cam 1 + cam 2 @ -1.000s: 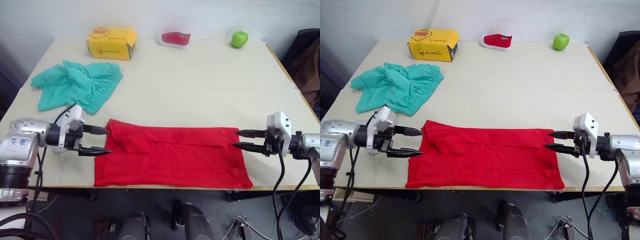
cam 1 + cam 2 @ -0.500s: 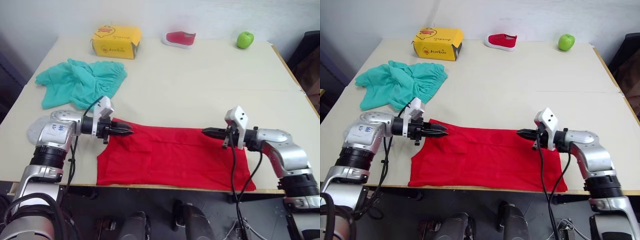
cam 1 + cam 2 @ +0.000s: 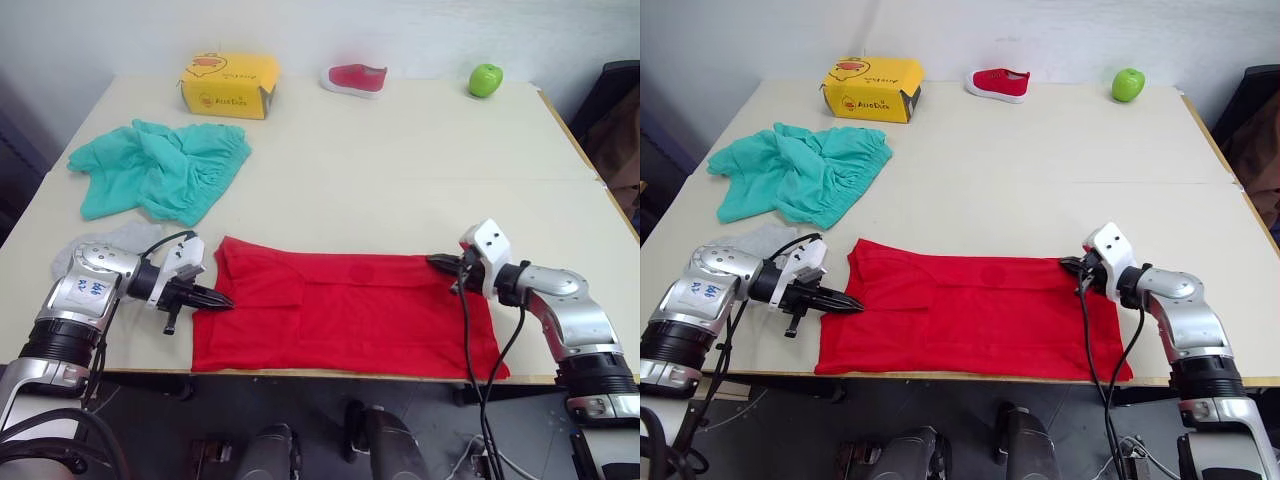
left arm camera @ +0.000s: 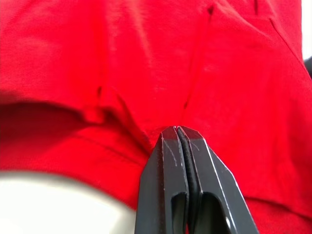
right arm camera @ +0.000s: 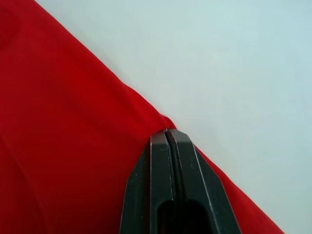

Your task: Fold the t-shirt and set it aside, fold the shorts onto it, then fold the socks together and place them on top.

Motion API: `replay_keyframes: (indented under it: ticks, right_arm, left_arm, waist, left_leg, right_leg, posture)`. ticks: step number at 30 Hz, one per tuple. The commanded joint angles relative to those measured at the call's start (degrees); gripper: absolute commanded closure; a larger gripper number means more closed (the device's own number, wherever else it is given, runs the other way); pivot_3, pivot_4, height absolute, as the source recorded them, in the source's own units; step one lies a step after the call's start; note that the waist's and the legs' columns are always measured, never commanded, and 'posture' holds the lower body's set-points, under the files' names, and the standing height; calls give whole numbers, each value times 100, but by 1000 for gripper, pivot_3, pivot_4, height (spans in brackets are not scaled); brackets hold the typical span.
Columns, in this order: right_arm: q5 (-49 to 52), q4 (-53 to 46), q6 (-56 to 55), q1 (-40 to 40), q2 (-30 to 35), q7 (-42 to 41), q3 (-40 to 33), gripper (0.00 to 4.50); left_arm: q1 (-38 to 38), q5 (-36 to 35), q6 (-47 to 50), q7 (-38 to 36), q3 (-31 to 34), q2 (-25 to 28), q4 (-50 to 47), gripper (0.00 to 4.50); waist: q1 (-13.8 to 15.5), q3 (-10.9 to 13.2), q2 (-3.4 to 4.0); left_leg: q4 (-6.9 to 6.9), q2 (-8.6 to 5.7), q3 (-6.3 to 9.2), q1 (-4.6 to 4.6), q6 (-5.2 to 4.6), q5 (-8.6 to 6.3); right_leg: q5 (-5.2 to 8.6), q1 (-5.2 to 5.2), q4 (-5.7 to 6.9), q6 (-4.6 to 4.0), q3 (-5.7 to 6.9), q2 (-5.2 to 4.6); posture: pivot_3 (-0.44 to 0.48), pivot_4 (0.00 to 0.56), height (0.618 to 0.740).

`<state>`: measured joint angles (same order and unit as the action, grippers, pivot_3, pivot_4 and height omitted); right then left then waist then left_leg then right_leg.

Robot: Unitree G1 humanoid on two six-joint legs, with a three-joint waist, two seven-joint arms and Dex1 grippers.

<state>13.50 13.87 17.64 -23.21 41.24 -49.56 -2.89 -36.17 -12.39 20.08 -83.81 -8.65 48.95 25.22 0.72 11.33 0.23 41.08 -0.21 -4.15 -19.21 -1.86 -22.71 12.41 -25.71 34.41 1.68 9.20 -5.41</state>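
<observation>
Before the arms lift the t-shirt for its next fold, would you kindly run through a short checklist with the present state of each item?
1. Left gripper shut on the t-shirt edge: ok.
2. Right gripper shut on the opposite edge: ok.
3. T-shirt lying flat on the table: ok.
4. Shorts apart from the t-shirt: ok.
5. Box, shoe and apple away at the far edge: ok.
6. Depth of each pinch: cannot tell.

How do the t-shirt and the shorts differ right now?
The t-shirt is red, spread flat along the table's near edge; the shorts are teal, bunched in a heap farther back on the left. Both grippers, left and right, are shut on the t-shirt's ends; the shorts lie untouched. Both are soft cloth.
</observation>
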Motion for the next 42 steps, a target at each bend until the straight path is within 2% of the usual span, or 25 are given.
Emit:
replay_keyframes:
  ticks: [1, 4, 9, 15, 20, 24, 27, 30, 35, 38, 42]
  right_arm:
    - [359, -516, 266, 73, 169, -82, -443, 4500]
    - [541, -937, 559, 40, 79, 11, -525, 4500]
    - [483, -1244, 765, 38, -257, 263, -275, 4500]
    - [58, -1102, 915, 117, -463, 736, 28, 4500]
    - [-129, -1118, 1074, 519, -141, 887, -221, 4500]
    - [133, -1054, 1393, 824, 202, 808, -712, 4500]
    - [347, -1108, 1443, 834, 351, 633, -996, 4500]
    - [678, -1394, 1582, 673, 461, 354, -1144, 4500]
    - [1131, -1617, 1912, 95, 992, -725, -763, 4500]
    - [1075, -1335, 1916, -441, 1294, -1471, -223, 3917]
    - [646, -586, 1668, -1203, 1332, -2187, 590, 2543]
  left_arm:
    - [-656, -811, 1400, -262, 520, 65, -248, 4460]
    - [-1050, -1112, 1980, -252, 670, -52, -243, 4460]
    - [-1290, -311, 825, 589, 417, -517, 618, 4460]
    - [-1596, 570, -383, 1654, 156, -1067, 2199, 4460]
    - [-1771, 1051, -1239, 1967, 66, -965, 3073, 4460]
    - [-2322, 908, -1136, 2524, 504, -936, 3837, 4460]
    - [-2688, 629, -673, 2007, 805, -846, 3932, 4460]
    - [-2781, 533, -474, 1364, 858, -750, 3483, 4460]
    - [-2054, -175, 188, 265, 899, -701, 1134, 4460]
    - [-1501, -654, 689, 83, 947, -681, -279, 3562]
    - [-971, -1110, 1221, -85, 879, -575, -1585, 2257]
  waist:
    - [22, 2, -4]
    - [2, 2, -4]
    - [-74, 2, -3]
    - [-66, 2, -4]
    - [-21, 1, -7]
    - [18, -3, -13]
    - [19, -2, -17]
    - [14, -1, -17]
    - [-24, 3, -11]
    - [-79, 3, -11]
    - [-83, 5, -14]
  left_leg:
    - [0, 0, 0, -3, -1, 1]
    - [0, -1, -2, -2, -2, 1]
    - [-5, 0, -3, 8, 0, 2]
    - [-4, -1, -6, 0, 1, 3]
    - [-4, -3, -6, 4, 0, 3]
    - [-4, -3, -6, 5, -1, 3]
    - [-4, -3, -5, 4, -1, 2]
    - [-5, -3, -6, -1, -2, 2]
    - [-4, -2, -5, 0, -1, 3]
    - [-4, 1, -5, 2, -1, 2]
    - [-3, 2, -7, 2, 0, 2]
  right_leg:
    - [0, -1, 0, 0, 1, 0]
    - [0, -1, 1, 1, 1, 0]
    - [0, 3, 5, 1, -2, 3]
    - [0, -5, 6, 1, -2, 4]
    - [0, -2, 5, 1, -2, -1]
    - [-1, 0, 2, 2, -2, -1]
    - [-2, 1, 3, 3, 0, -1]
    - [-1, -3, 2, 3, 2, 1]
    - [-1, -5, 3, 3, -1, 2]
    - [-1, -4, 1, 2, -4, 3]
    - [-1, -4, 2, 2, -5, 6]
  posture:
    - [0, 150, 740]
    - [0, 150, 740]
    - [0, 150, 740]
    - [0, 150, 740]
    - [0, 150, 740]
    - [0, 150, 740]
    - [0, 150, 740]
    - [0, 150, 740]
    - [0, 150, 740]
    - [0, 150, 740]
    - [0, 150, 740]
